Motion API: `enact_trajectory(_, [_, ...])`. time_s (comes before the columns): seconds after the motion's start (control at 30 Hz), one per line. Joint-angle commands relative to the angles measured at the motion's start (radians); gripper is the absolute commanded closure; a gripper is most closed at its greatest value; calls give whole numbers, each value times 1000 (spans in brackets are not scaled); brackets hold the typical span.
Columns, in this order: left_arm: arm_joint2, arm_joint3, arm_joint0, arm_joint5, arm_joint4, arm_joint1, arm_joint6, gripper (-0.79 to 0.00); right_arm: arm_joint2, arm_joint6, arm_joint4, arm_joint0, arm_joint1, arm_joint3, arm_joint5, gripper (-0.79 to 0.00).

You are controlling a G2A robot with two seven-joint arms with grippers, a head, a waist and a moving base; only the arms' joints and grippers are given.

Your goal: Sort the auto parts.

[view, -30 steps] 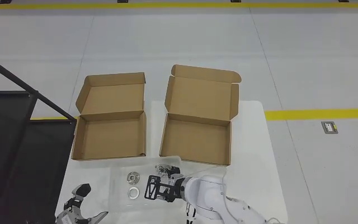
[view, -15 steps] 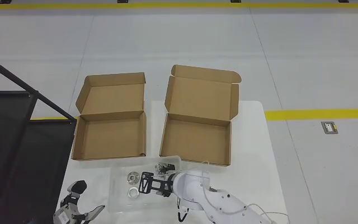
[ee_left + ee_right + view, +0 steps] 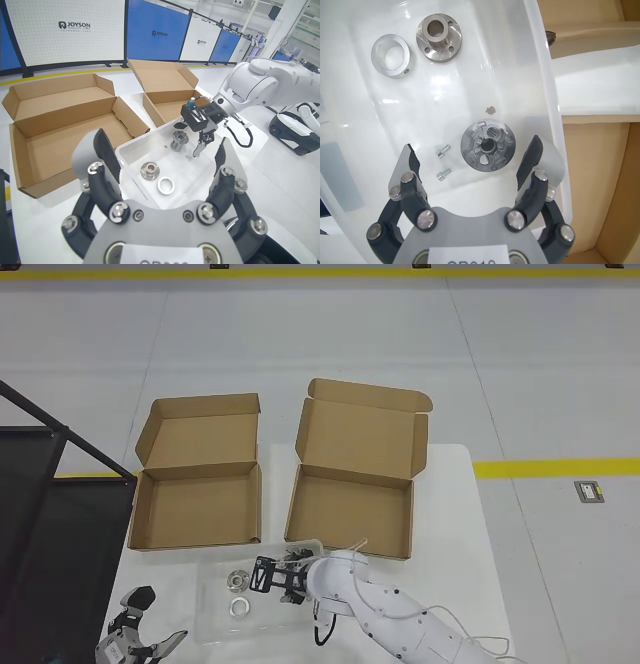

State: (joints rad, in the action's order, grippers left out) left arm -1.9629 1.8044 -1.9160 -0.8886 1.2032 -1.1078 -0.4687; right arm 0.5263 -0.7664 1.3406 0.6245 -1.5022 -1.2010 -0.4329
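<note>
Left end effector (image 3: 161, 142) is spread wide, empty. Right end effector (image 3: 473, 147), also spread and empty, hangs over the white tray (image 3: 540, 75). Toothed hub (image 3: 487, 148) and 2 bolts (image 3: 443, 151) lie below between its fingers (image 3: 531, 152), flanged bushing (image 3: 438, 40) and ring (image 3: 390, 55) farther ahead.

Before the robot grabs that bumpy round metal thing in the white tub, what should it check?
1. Right gripper open: ok, spread wide.
2. Toothed hub between its fingers: ok, seen from the right wrist.
3. Nothing else in that gap: not ok. Two small bolts lie beside the hub and might get pinched too.
4. Fingers low enough to grip: cannot tell.
5. Cardboard boxes open for parts: ok.
6. Left gripper clear of the white tub: ok. It is open and outside the tub's edge.
</note>
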Motion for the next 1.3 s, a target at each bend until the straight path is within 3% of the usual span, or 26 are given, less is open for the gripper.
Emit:
enact_trajectory(0.0, [0,0,0,0,0,0,0,-785,-3,2,-2,-7,-7,20,-2,-711])
enact_trajectory(0.03, [0,0,0,0,0,0,0,-785,-5,5,-2,-10,-11,29,-2,-471])
enact_trajectory(0.07, [0,0,0,0,0,0,0,-785,-7,8,-2,-13,-15,38,-3,-397])
enact_trajectory(0.2, [0,0,0,0,0,0,0,-785,-13,16,0,-23,-30,71,-1,-437])
enact_trajectory(0.23, [0,0,0,0,0,0,0,-785,-14,19,-1,-25,-34,77,-2,-413])
enact_trajectory(0.33, [0,0,0,0,0,0,0,-785,-16,29,2,-31,-43,94,0,-277])
enact_trajectory(0.4, [0,0,0,0,0,0,0,-785,-14,40,8,-33,-48,100,7,-34])
enact_trajectory(0.43, [0,0,0,0,0,0,0,-785,-12,48,13,-32,-49,100,13,0])
enact_trajectory(0.63, [0,0,0,0,0,0,0,-785,12,101,76,22,-29,-29,-6,0])
enact_trajectory(1.03, [0,0,0,0,0,0,0,-785,169,71,343,330,90,-641,-71,0])
enact_trajectory(1.27, [0,0,0,0,0,0,0,-785,173,62,356,349,94,-661,-68,0])
